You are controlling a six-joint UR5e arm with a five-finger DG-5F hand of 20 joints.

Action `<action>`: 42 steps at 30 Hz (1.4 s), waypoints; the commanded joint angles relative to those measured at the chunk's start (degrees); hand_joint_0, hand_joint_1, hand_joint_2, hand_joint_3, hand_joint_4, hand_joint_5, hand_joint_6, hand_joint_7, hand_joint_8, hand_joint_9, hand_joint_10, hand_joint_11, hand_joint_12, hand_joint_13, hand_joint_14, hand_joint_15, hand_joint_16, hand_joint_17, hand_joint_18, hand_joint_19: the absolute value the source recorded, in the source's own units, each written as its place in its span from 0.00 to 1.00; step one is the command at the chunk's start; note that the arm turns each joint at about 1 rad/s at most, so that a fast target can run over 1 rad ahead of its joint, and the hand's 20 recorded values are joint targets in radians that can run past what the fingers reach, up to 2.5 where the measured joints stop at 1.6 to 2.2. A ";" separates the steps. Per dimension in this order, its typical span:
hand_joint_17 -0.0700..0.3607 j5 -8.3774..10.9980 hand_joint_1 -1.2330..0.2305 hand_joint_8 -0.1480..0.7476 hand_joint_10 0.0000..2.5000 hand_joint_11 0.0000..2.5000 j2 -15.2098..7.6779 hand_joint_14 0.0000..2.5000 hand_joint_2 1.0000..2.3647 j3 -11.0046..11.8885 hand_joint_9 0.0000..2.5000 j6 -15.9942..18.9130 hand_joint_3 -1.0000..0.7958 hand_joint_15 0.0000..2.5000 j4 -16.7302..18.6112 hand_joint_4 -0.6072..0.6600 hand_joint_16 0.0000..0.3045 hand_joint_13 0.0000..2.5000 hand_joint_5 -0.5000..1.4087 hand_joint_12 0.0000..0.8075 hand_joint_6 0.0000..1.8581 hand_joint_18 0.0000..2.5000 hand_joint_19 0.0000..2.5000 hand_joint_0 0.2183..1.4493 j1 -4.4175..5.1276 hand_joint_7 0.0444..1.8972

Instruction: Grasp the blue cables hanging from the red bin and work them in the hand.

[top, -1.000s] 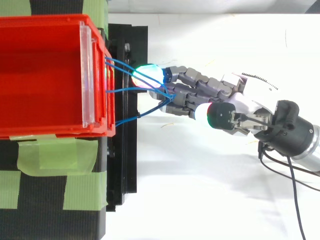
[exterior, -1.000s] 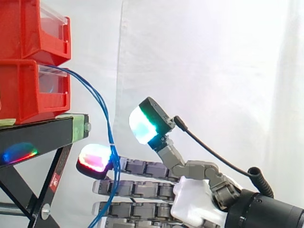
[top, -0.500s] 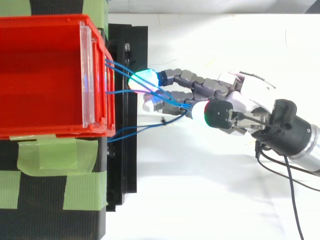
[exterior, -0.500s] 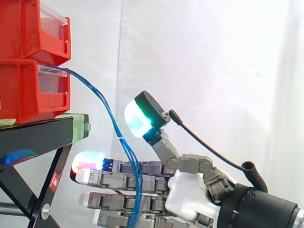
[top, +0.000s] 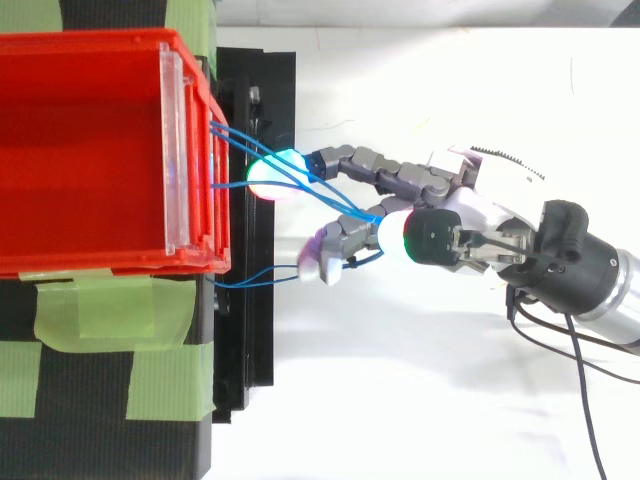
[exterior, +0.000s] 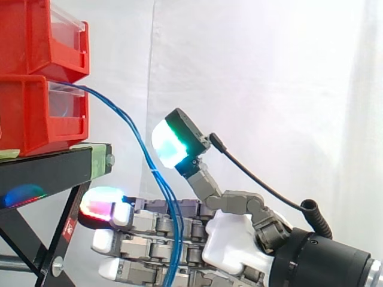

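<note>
Blue cables, red bin, blk stand w/ green tape, white curtain, grey/white hand, cyan-green pad.

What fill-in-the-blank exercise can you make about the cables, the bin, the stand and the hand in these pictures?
The cables hanging from the red bin are ___ in colour. The stand under the bin is ___. Most fingers of the hand are partly ___, not straight.
Missing words: blue; black; curled.
</note>
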 commanded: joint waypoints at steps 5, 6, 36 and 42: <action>0.50 -1.48 0.44 0.55 0.00 0.64 0.01 0.01 0.00 -0.01 0.39 0.42 0.02 0.55 -0.13 0.72 0.21 0.41 0.28 0.59 0.01 0.32 0.32 0.47 -0.27 0.42; 0.50 -1.92 0.44 0.54 0.00 0.66 0.10 0.00 0.00 -0.01 0.39 0.86 0.02 0.58 -0.39 0.73 0.21 0.42 0.28 0.58 0.01 0.34 0.34 0.47 -0.36 0.42; 0.52 -1.74 0.44 0.60 1.00 0.94 9.06 1.00 0.00 -5.55 0.31 -1.51 0.02 0.69 -8.21 0.77 0.23 0.45 0.38 0.67 0.01 0.55 0.46 0.48 -0.09 0.58; 0.56 -1.39 0.45 0.73 1.00 1.00 9.24 1.00 0.00 -5.55 0.52 -1.69 0.02 0.77 -8.83 0.77 0.75 0.69 0.44 0.89 0.01 0.80 0.35 0.47 -0.09 0.61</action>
